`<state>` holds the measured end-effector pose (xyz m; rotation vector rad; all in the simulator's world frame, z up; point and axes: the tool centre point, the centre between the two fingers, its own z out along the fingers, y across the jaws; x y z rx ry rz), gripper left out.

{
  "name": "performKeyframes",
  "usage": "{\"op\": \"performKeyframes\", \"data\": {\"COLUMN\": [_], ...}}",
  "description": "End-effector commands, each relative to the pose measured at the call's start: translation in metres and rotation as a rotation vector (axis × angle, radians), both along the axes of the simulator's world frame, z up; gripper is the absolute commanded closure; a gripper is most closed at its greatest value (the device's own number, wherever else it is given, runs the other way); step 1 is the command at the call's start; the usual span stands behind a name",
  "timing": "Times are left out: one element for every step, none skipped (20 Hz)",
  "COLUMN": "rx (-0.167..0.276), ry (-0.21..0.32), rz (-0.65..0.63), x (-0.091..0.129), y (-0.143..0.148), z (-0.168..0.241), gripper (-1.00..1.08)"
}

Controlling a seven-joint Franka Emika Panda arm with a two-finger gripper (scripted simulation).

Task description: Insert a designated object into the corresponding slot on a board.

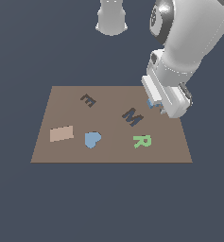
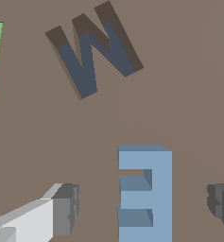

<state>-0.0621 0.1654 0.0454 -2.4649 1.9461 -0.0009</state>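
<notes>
Wrist view: the gripper (image 2: pixel 144 212) is spread, one finger (image 2: pixel 61 212) on each side of the blue E (image 2: pixel 146 194), with clear gaps to both; nothing is pinched. The E lies flat on the board (image 2: pixel 189 94). Beyond it is the M recess (image 2: pixel 92 52). Exterior view: the gripper (image 1: pixel 157 106) sits low over the board's far corner at the exterior view's right. The E slot (image 1: pixel 88 99) lies well apart toward the left, past the M recess. The green R (image 1: pixel 142 141), heart (image 1: pixel 92 139) and tan rectangle (image 1: pixel 61 133) occupy the near row.
</notes>
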Motion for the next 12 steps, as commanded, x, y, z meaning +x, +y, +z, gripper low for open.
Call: {"op": "performKeyframes", "data": {"rx": [0.000, 0.000, 0.000, 0.000, 0.000, 0.000, 0.000, 0.000, 0.000, 0.000, 0.000, 0.000], "ry": [0.001, 0.001, 0.001, 0.001, 0.001, 0.001, 0.001, 0.001, 0.001, 0.001, 0.001, 0.001], "rz": [0.001, 0.001, 0.001, 0.002, 0.002, 0.002, 0.002, 0.002, 0.002, 0.002, 0.002, 0.002], "x": [-0.0005, -0.0006, -0.0006, -0.0008, -0.0008, -0.0008, -0.0008, -0.0008, -0.0008, -0.0008, -0.0008, -0.0008], "y": [-0.0002, -0.0004, -0.0006, -0.0004, -0.0004, -0.0005, -0.0005, -0.0005, -0.0005, -0.0005, -0.0005, -0.0005], "z": [-0.0072, -0.0102, -0.0125, -0.0142, -0.0151, -0.0155, -0.0155, -0.0155, -0.0155, -0.0155, -0.0155, -0.0155], "gripper": [-0.92, -0.92, -0.92, -0.92, -0.92, -0.92, 1.08, 1.08, 1.08, 1.08, 1.08, 1.08]}}
